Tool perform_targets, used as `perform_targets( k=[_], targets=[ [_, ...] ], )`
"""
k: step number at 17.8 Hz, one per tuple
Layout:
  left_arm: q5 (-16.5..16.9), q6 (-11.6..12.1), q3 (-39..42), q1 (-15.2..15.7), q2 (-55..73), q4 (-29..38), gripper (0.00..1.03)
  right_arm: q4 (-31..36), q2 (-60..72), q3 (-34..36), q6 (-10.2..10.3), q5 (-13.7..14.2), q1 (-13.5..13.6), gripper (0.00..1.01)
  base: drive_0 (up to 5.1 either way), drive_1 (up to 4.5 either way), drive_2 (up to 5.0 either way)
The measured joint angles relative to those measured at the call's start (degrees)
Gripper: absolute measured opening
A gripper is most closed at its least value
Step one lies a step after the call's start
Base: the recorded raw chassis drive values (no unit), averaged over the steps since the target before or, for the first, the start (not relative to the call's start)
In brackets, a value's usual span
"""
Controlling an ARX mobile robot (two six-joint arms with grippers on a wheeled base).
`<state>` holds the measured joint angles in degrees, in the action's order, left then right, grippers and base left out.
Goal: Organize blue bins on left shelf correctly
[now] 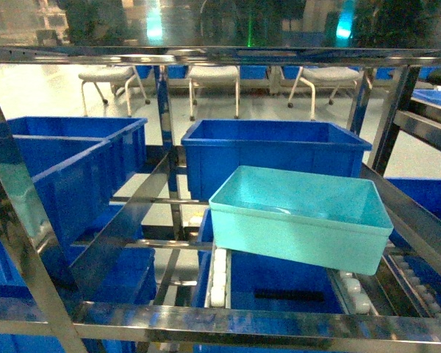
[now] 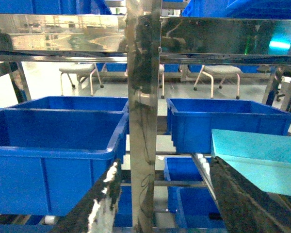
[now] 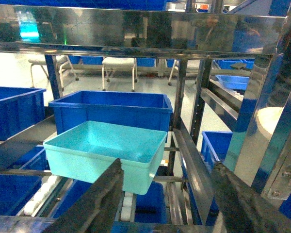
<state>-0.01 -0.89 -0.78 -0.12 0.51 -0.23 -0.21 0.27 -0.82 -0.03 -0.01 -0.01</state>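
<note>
- The light turquoise bin is sitting on the left shelf, in the lane right of the center post, riding on the white roller tracks and tipped a little toward the camera.
- It's empty as far as I can see, and it's right in front of a dark blue ribbed bin further back in the same lane. Whether the two actually touch, I can't tell.
- Two more dark blue bins fill the lane on the left, and there's another dark one on the level below the turquoise tub.
- Right gripper: both dark fingers show at the bottom of the right wrist view, spread wide apart with nothing between them, well short of the turquoise bin.
- Left gripper: same deal, fingers splayed wide, nothing held, straddling the center post in the left wrist view.
- Neither gripper shows in the head view.
- Some white-legged chairs stand on the floor behind the rack.
</note>
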Motion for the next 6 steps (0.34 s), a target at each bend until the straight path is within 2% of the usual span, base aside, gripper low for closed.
perform_targets(
  k=[5, 6],
  targets=[
    [0.0, 0.0, 0.0, 0.0, 0.0, 0.0, 0.90, 0.0, 0.0, 0.0, 0.0, 0.0, 0.0, 0.93, 0.0, 0.00, 0.0],
    [0.0, 0.1, 0.0, 0.0, 0.0, 0.0, 0.97, 0.0, 0.0, 0.0, 0.0, 0.0, 0.0, 0.97, 0.0, 0.00, 0.0]
  ],
)
